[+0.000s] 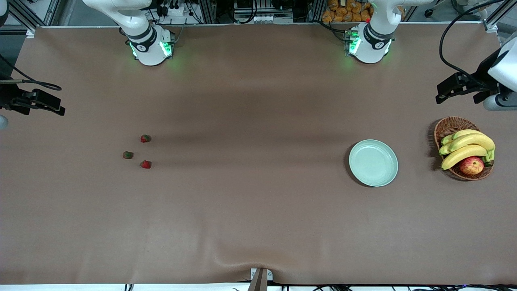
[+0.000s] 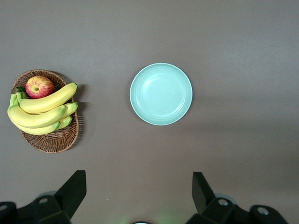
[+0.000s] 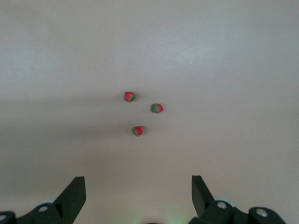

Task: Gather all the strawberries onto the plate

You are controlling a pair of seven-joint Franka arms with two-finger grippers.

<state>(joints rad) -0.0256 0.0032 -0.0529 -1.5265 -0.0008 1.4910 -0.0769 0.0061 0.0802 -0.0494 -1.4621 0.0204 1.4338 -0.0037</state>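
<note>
Three strawberries lie close together on the brown table toward the right arm's end: one (image 1: 146,138) farthest from the front camera, a darker, greener one (image 1: 128,154), and one (image 1: 146,164) nearest. The right wrist view shows them too (image 3: 138,131) (image 3: 157,108) (image 3: 130,96). The pale mint-green plate (image 1: 373,163) lies empty toward the left arm's end and shows in the left wrist view (image 2: 161,94). My right gripper (image 3: 138,191) (image 1: 36,103) hangs open and empty, high over its end of the table. My left gripper (image 2: 139,191) (image 1: 458,87) hangs open and empty, high over its end.
A brown wicker basket (image 1: 448,126) with bananas (image 1: 468,147) and a red apple (image 1: 471,165) stands beside the plate, closer to the left arm's table end; it also shows in the left wrist view (image 2: 51,142). A wide stretch of bare table separates strawberries and plate.
</note>
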